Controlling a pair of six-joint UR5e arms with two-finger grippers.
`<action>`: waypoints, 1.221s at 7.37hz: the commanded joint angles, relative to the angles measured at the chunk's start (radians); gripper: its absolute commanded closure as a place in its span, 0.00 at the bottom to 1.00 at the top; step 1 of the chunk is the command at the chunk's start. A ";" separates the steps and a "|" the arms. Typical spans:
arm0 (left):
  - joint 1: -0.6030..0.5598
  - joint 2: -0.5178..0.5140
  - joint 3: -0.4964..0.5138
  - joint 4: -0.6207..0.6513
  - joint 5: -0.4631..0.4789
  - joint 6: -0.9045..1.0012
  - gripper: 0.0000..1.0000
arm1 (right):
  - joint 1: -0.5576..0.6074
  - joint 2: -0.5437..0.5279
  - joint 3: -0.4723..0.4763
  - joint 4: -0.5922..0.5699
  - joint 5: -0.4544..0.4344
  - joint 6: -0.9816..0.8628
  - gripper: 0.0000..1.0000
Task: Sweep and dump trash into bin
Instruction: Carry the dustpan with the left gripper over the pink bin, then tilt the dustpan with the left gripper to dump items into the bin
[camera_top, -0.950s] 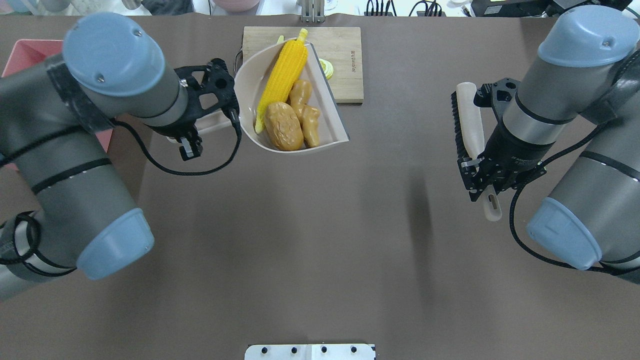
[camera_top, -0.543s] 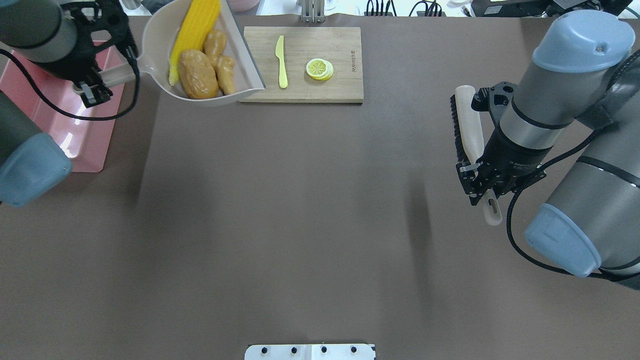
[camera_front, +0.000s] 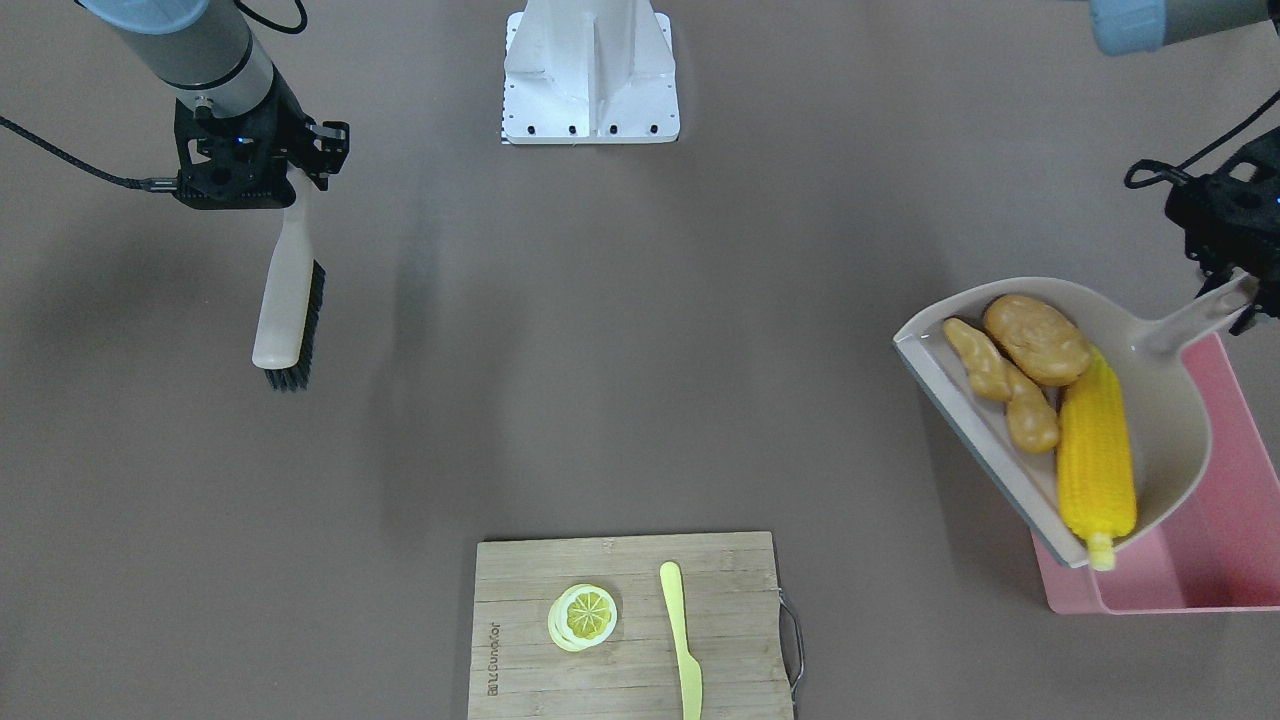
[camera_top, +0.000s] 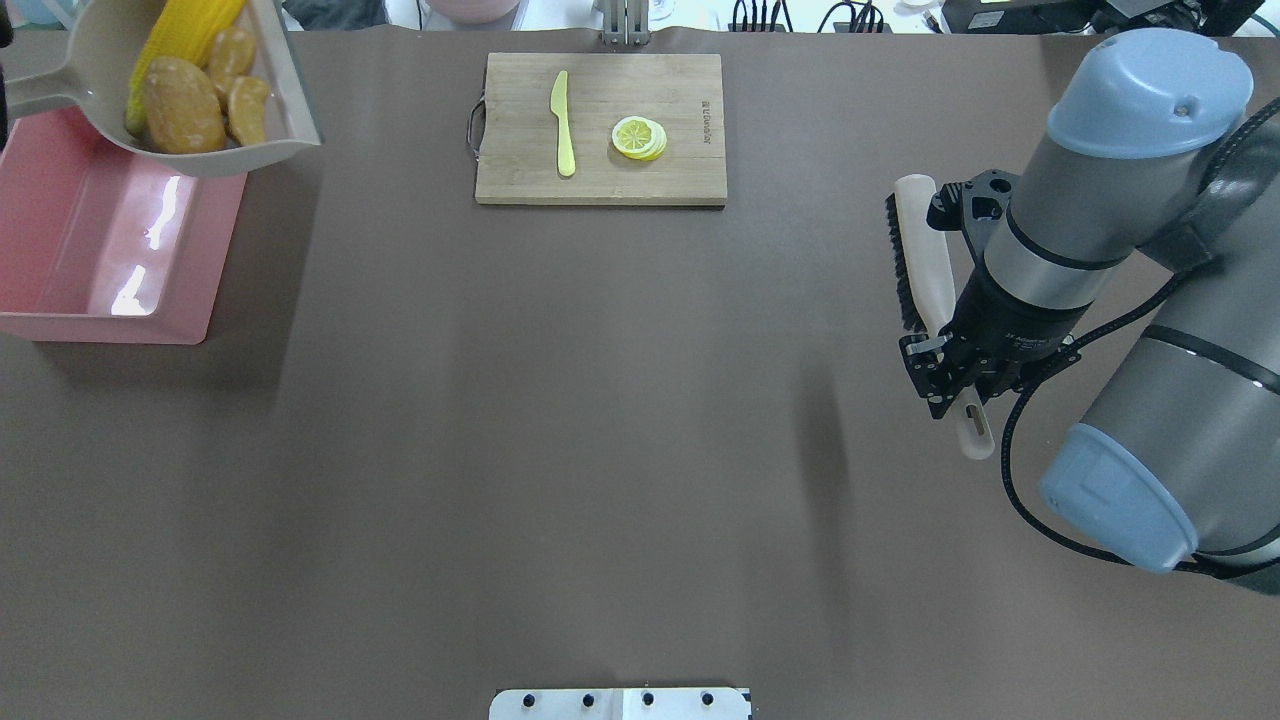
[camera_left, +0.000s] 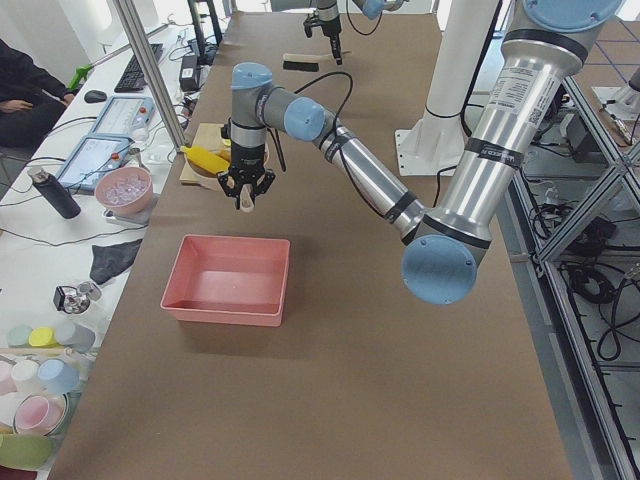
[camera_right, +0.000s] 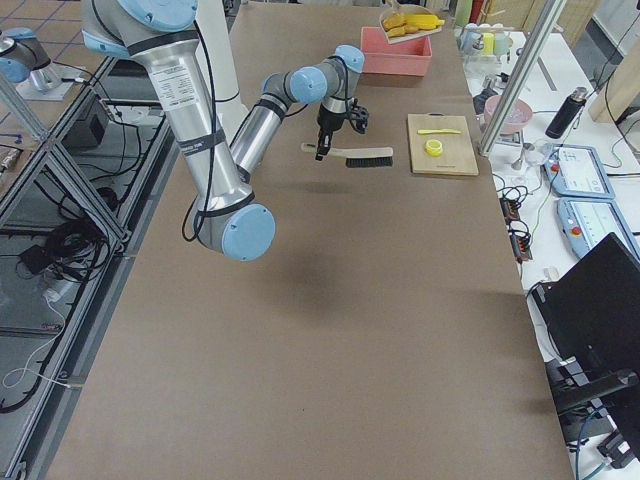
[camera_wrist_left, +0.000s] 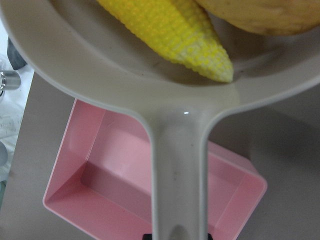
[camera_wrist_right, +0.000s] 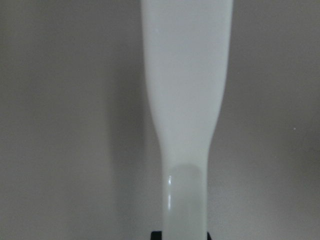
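A beige dustpan (camera_front: 1175, 420) hangs tilted over the far end of the pink bin (camera_top: 95, 250). In the pan lies the trash: a yellow corn cob (camera_front: 1097, 465), a brown potato (camera_front: 1037, 339) and a tan ginger root (camera_front: 1003, 385). My left gripper (camera_front: 1243, 293) is shut on the pan's handle (camera_wrist_left: 177, 170); in the left wrist view the bin (camera_wrist_left: 100, 165) lies below the handle. At the table's other side my right gripper (camera_top: 958, 378) is shut on the handle of a black-bristled brush (camera_top: 918, 255), held well above the table.
A wooden cutting board (camera_top: 690, 170) at the far middle carries a pale yellow knife (camera_top: 563, 125) and a lemon slice (camera_top: 638, 137). The robot's white base plate (camera_top: 620, 703) sits at the near edge. Operators' benches with clutter run behind the far edge.
My left arm has swung the loaded dustpan left from the cutting board to above the bin. The right gripper with the brush has drifted slightly left.
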 joint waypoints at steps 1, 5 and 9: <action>-0.129 0.085 0.063 -0.023 -0.016 0.197 1.00 | -0.018 0.012 0.000 0.000 -0.024 0.004 1.00; -0.249 0.214 0.266 -0.291 -0.016 0.362 1.00 | -0.059 0.024 0.000 0.000 -0.062 0.007 1.00; -0.269 0.213 0.302 -0.288 0.047 0.402 1.00 | -0.064 0.026 -0.003 0.003 -0.067 0.006 1.00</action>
